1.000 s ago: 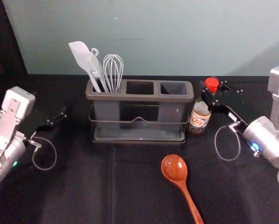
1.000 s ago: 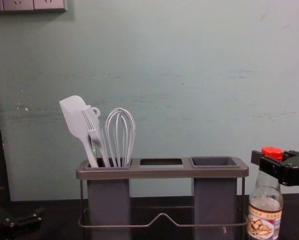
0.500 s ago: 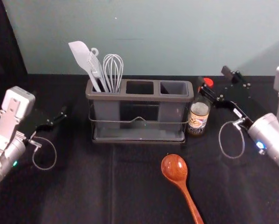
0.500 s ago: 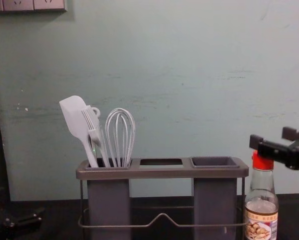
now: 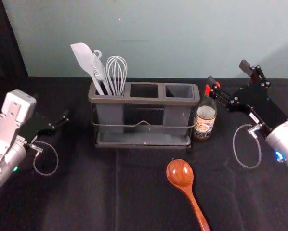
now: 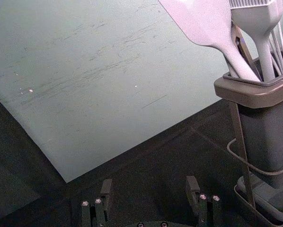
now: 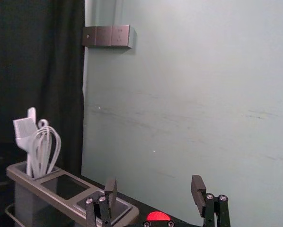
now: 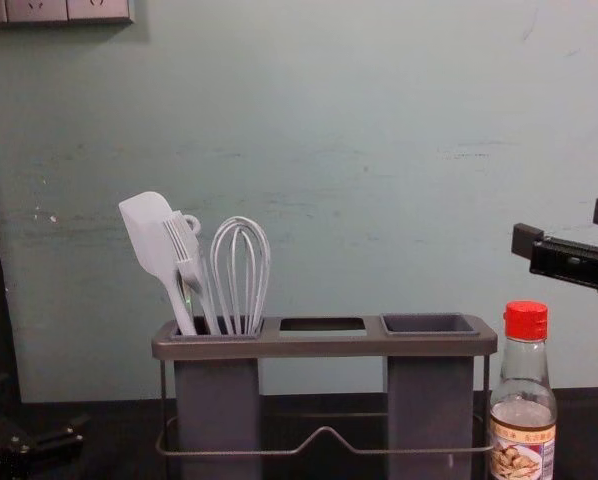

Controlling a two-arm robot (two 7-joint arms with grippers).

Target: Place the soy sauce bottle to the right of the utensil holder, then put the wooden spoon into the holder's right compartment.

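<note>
Soy sauce bottle point(image 8: 523, 400): upright, just right of utensil holder point(image 8: 324, 345).
Red cap, clear glass neck; pictured label point(image 8: 520, 450) with a band of characters too small to read reliably. Right gripper point(image 5: 228, 72): released, jaws spread, above and clear of the bottle. Wooden spoon point(image 5: 180, 174): lying in front of the holder. Left gripper point(image 5: 50, 108): parked left of it, jaws apart, empty.

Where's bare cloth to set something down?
Bare cloth lies in front of the utensil holder, left of the wooden spoon; another patch right of the spoon, nearer than the soy sauce bottle. Crowded: the holder's right end, bottle close beside it, right gripper higher up nearby.
</note>
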